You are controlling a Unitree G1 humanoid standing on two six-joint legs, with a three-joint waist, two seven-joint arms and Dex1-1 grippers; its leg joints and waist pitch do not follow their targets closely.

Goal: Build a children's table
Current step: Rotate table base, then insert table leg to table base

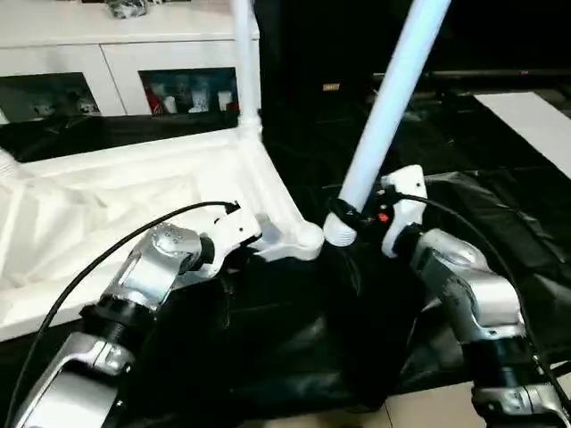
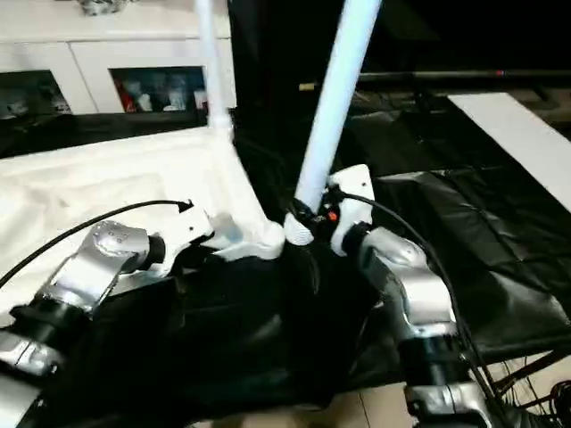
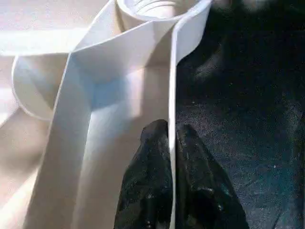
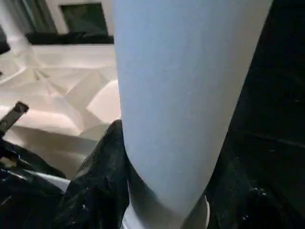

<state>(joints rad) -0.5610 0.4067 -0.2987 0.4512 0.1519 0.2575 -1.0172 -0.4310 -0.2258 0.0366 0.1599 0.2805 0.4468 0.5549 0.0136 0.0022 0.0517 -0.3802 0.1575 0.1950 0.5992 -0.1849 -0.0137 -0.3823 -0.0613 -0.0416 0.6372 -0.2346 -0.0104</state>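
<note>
While gripped by the right hand, the leg tilts.

Right end effector around tilted leg

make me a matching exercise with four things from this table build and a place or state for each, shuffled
Things:
1. left gripper
2. right gripper
3. far corner leg
4. near corner socket

States:
A. stands upright in its socket
B. open, no leg in it yet
C. pinches the table top's rim
D. holds a tilted leg near its lower end

Pairs: 1-C, 2-D, 3-A, 4-B
</note>
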